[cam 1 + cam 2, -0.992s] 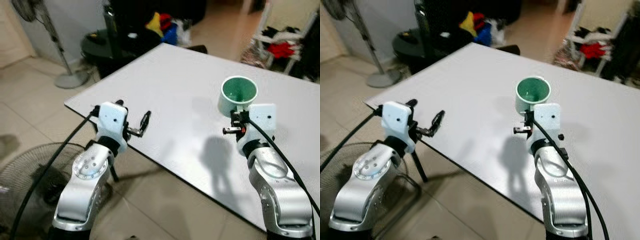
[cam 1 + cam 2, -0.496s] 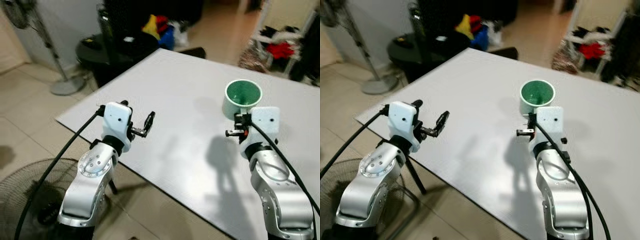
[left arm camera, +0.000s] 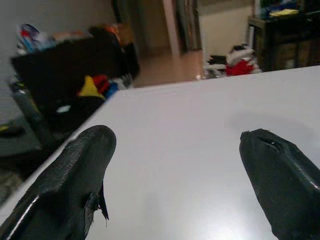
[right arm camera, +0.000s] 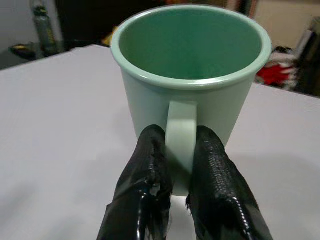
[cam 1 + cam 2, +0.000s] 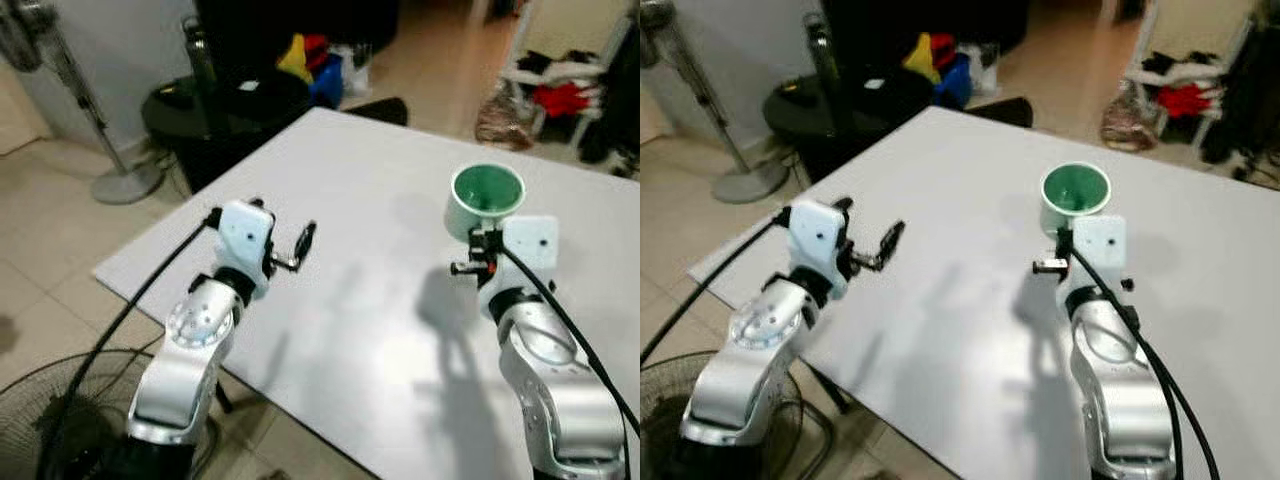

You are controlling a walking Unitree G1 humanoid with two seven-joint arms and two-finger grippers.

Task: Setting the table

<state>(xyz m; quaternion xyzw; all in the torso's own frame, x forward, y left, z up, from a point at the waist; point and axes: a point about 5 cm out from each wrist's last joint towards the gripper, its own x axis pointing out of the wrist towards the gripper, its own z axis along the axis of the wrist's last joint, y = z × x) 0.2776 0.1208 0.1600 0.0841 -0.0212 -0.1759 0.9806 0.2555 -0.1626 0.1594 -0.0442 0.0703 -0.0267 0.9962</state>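
Right gripper: the right gripper [image 4: 182, 172] pinches the handle of the pale green enamel mug with a darker green inside [image 4: 192, 75], one black finger [image 4: 150, 170] on each side of the handle, the mug held upright
Mug's place: over the white rectangular table [image 5: 350, 180], toward the table's right side and well in from its near edge; its base hangs clear above the top
Left gripper: the left gripper [image 5: 300, 245] has its fingers spread wide apart and carries nothing; it hovers just inside the table's near-left edge, with bare tabletop between its fingers in the wrist view
What has changed: over the last second the whole view has slid, the table's near edge and left corner now sitting lower and further under the arms, so the robot has stepped in closer; both grippers keep the same pose, the mug still gripped
Meaning for the task: as a judgement, the approach is still under way and the mug is within reach of a place setting; lowering it flat and letting go of the handle comes after that
Around the table: a standing fan [image 5: 60, 90], a dark round side table [image 5: 215, 100] and bright clutter on the floor beyond the far-left edge
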